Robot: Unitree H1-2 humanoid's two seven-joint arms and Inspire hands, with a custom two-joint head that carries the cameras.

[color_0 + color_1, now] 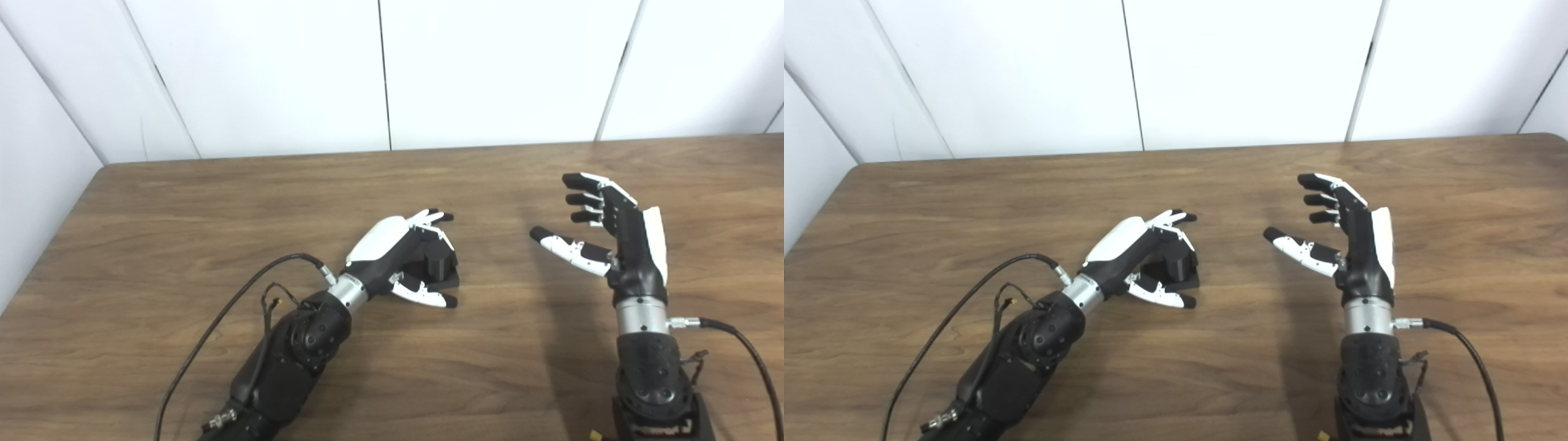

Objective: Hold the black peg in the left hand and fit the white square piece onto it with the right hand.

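Note:
The black peg (440,267), a short cylinder on a flat black base, rests on the wooden table (184,233) near its middle. My left hand (392,248) lies over it, fingers curled down its far side and thumb along its near edge, but it is open, not shut on the peg. My right hand (618,236) is held up to the right, a good gap away, open with fingers spread and nothing in it. No white square piece shows in either view.
White wall panels (490,67) stand behind the table's far edge. Cables run from both wrists, the left cable (245,288) and the right cable (747,349), lying on or over the table top.

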